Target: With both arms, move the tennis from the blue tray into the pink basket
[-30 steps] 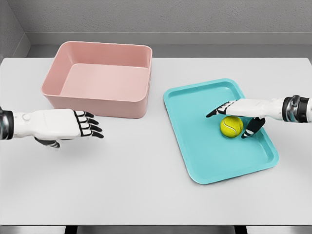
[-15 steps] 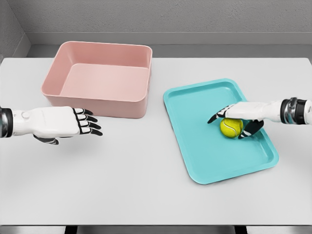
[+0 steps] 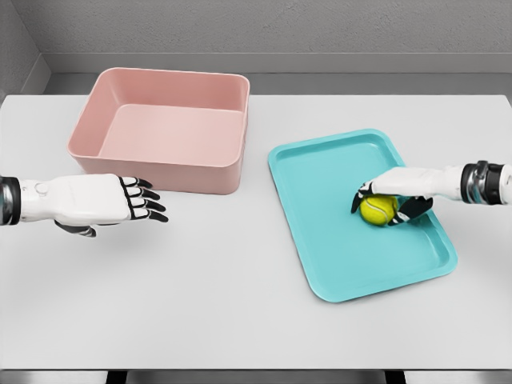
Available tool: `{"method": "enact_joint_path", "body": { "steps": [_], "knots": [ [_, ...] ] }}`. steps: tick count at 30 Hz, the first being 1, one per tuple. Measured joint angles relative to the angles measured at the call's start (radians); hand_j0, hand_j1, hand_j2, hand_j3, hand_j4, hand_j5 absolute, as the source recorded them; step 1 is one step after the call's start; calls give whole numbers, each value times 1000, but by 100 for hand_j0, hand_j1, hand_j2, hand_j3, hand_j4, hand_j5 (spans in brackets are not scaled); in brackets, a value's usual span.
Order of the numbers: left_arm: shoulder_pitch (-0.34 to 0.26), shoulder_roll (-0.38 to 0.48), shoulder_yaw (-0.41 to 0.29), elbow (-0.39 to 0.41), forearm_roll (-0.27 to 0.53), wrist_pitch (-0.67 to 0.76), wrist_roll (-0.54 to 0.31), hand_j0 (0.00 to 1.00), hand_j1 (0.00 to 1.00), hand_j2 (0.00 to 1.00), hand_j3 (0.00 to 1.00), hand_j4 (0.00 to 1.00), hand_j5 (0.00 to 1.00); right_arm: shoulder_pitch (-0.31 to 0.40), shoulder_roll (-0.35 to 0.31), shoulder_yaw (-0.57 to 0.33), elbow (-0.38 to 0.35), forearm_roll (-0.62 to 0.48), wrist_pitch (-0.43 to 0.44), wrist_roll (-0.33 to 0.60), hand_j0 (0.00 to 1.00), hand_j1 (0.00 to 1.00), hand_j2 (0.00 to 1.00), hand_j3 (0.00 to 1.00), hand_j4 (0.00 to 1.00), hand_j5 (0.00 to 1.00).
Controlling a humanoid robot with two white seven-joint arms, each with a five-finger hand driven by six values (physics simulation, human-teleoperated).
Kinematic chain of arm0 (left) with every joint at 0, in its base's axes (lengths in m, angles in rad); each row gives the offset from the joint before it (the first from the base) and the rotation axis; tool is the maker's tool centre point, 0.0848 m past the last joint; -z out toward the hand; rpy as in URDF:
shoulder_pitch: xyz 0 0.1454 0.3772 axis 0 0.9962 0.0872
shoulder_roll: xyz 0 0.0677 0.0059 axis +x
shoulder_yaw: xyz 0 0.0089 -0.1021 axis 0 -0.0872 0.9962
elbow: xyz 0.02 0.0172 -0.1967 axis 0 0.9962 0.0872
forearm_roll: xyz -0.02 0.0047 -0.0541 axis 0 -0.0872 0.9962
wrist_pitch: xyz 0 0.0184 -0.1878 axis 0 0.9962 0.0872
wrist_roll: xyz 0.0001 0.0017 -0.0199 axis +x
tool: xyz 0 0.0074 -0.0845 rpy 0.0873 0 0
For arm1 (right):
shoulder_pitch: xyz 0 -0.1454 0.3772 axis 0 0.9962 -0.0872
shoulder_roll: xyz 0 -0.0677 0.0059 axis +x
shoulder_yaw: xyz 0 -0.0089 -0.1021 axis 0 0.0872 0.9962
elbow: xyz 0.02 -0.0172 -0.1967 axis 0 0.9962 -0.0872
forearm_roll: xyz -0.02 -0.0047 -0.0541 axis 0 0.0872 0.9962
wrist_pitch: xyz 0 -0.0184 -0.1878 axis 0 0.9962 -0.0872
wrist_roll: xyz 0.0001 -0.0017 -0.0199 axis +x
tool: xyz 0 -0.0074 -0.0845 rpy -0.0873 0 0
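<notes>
A yellow-green tennis ball (image 3: 378,210) lies on the blue tray (image 3: 336,264), right of its middle. My right hand (image 3: 382,202) reaches in from the right and wraps the ball, fingers curled over its top and left side, thumb under its right side. The ball rests on the tray floor. The pink basket (image 3: 164,128) stands empty at the back left. My left hand (image 3: 132,203) hovers over the table in front of the basket's near wall, fingers stretched out flat and holding nothing.
The white table (image 3: 200,296) spreads wide in front of the basket and the tray. A gap of bare table separates the basket's right wall from the tray's left rim. A grey wall runs behind the table's far edge.
The right hand's fingers, stretched out flat over the ball a second ago, have curled down around it. The ball and the left hand have hardly moved.
</notes>
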Motion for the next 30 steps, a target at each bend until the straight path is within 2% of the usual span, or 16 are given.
{"method": "enact_joint_path", "body": {
  "steps": [10, 22, 30],
  "knots": [
    [0, -6, 0, 0, 0, 0, 0, 100, 100, 100, 100, 100, 100, -37, 2, 0, -19, 2, -31, 3, 61, 61, 61, 61, 61, 61],
    [-2, -9, 0, 0, 1, 0, 0, 100, 100, 100, 100, 100, 100, -64, 2, -1, -177, 0, -45, 3, 61, 61, 61, 61, 61, 61],
    [0, -17, 0, 0, 11, 0, 0, 100, 100, 100, 100, 100, 100, -78, 22, -1, -244, -3, -46, 3, 61, 61, 61, 61, 61, 61]
  ]
}}
